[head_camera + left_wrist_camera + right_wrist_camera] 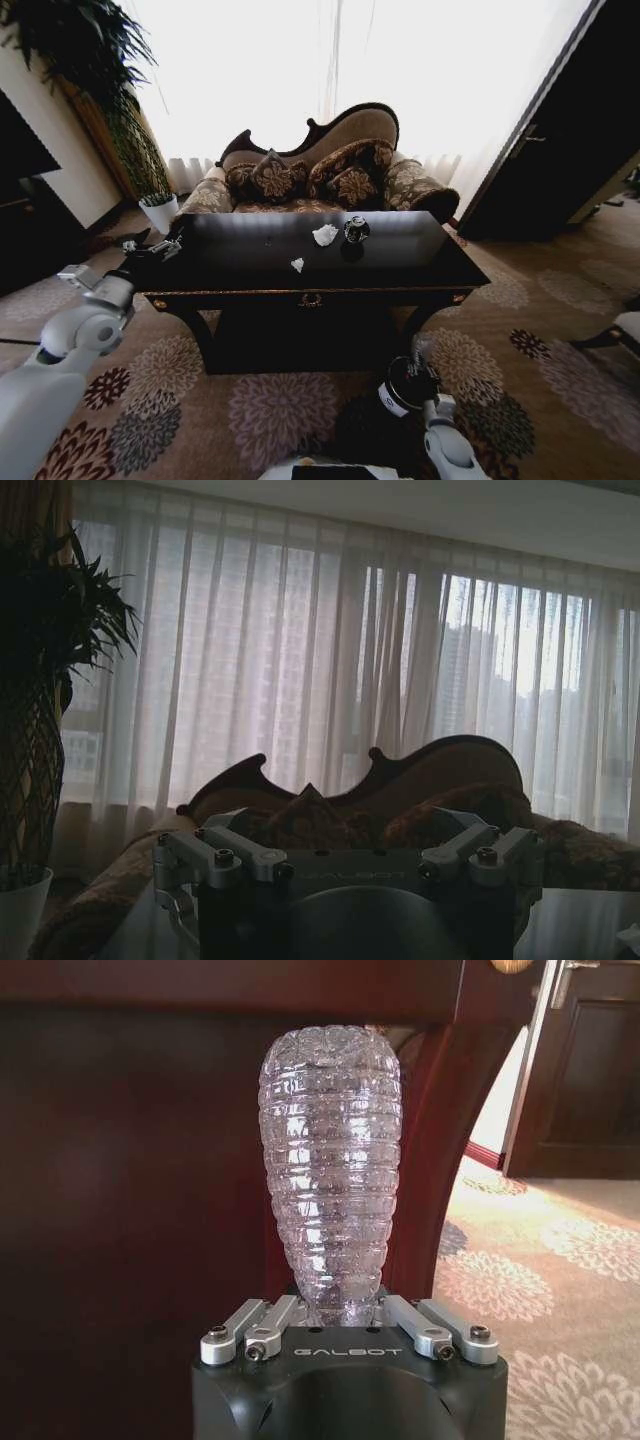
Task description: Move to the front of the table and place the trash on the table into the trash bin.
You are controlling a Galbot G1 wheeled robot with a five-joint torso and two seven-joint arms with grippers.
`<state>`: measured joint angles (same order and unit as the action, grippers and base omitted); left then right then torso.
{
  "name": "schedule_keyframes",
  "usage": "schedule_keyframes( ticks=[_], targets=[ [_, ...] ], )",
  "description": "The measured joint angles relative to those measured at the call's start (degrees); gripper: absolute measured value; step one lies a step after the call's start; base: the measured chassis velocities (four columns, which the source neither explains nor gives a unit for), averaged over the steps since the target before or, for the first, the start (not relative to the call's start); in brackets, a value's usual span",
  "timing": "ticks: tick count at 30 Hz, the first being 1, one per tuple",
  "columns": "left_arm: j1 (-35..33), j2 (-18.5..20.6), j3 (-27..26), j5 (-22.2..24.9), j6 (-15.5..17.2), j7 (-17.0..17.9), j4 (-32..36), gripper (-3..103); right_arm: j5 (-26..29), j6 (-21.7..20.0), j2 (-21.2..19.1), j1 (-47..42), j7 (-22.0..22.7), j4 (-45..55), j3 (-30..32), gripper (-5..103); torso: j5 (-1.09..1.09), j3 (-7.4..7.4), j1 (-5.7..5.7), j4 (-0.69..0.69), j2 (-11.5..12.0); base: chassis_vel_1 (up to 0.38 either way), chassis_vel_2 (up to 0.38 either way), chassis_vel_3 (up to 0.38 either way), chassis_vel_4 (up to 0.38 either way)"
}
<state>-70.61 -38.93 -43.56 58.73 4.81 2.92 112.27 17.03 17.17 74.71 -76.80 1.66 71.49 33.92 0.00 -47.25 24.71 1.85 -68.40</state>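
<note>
The trash that I have in hand is a crushed clear plastic bottle point(330, 1160), pinched at its neck by the right gripper point(345, 1312), with its long axis running straight out from the jaws towards the dark underside of the table point(420, 272). That arm sits low in front of the table, right by the trash bin point(398, 396), so I judge the drop turns on getting the bottle's far end over the bin's mouth; I cannot tell whether it is lined up. On the tabletop, right of centre, lie a white paper wad point(325, 235), a dark cup point(356, 230) and a smaller white wad point(297, 264). The left gripper point(160, 247) hovers at the table's left end, spread and empty, well apart from them.
</note>
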Motion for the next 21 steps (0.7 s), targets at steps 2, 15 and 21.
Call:
schedule_keyframes(
  ticks=[2,15,21],
  targets=[
    [0.02,0.01,0.04,0.0,0.01,0.0,0.01,100,0.85,0.18,0.07,3.33,-0.25,-5.99,-0.58,23,0.01,0.0,0.0,0.0,0.0,0.0,0.0,0.0,0.0],
    [0.08,0.06,0.13,0.0,0.06,0.01,0.05,100,8.06,5.02,-0.64,17.98,-3.45,-29.75,-0.58,23,-0.01,0.0,0.0,-0.01,0.0,0.0,0.0,0.0,0.0],
    [0.1,0.08,0.16,0.01,0.06,0.01,0.06,100,9.39,6.19,-1.17,20.69,-5.13,-35.5,-0.36,23,0.0,0.0,0.0,0.0,0.0,0.0,0.0,0.0,0.0]
  ],
)
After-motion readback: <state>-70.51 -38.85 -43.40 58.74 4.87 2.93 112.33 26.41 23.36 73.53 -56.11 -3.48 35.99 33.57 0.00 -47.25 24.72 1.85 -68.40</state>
